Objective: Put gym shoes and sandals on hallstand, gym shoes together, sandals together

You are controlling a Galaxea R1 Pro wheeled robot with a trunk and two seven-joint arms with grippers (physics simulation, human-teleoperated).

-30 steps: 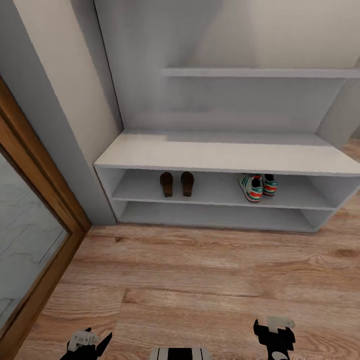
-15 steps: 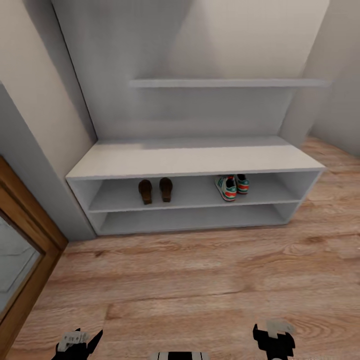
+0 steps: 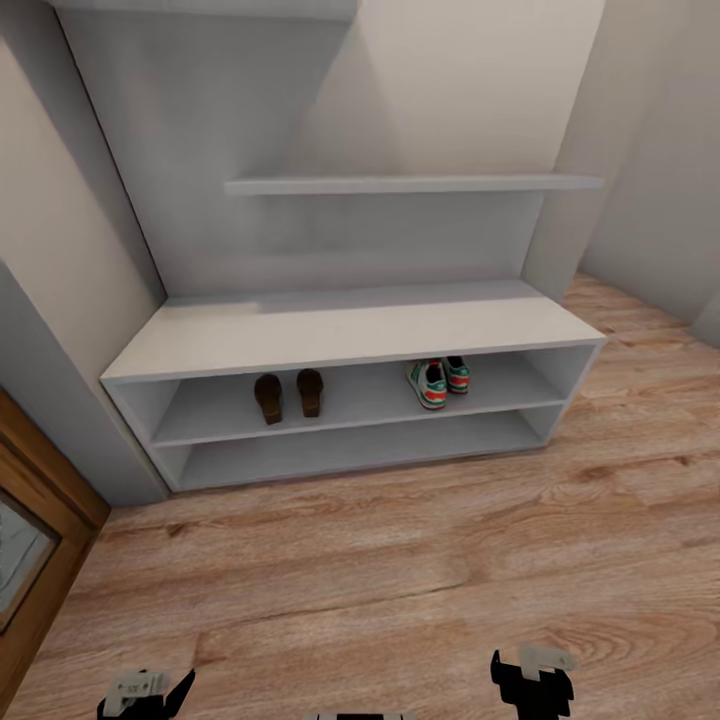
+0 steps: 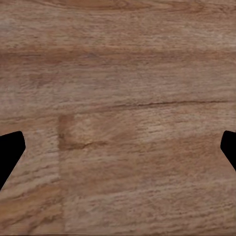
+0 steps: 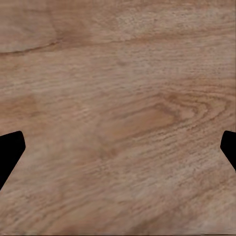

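Observation:
The white hallstand (image 3: pixel 340 335) stands against the wall ahead. On its upper open shelf two brown sandals (image 3: pixel 288 395) lie side by side at the left. Two white gym shoes (image 3: pixel 438 381) with green stripes sit touching each other at the right of that shelf. My left gripper (image 3: pixel 145 697) and right gripper (image 3: pixel 530 680) hang low at the head view's bottom edge, far from the rack. Both wrist views look down on bare corridor floor (image 4: pixel 128 113) between widely spread black fingertips (image 4: pixel 10 152), with nothing held. The right wrist view shows the same floor (image 5: pixel 123 113) and fingertips (image 5: pixel 10 150).
A wood-framed mirrored door (image 3: pixel 30 560) stands at the left. Grey walls flank the hallstand, and a floating shelf (image 3: pixel 410 184) hangs above its bench top. Plank floor stretches between me and the rack and runs on to the right.
The head view has swung and pulled back: the rack now looks smaller and sits further left, and less of the mirrored door shows. The shoes stay put on the shelf.

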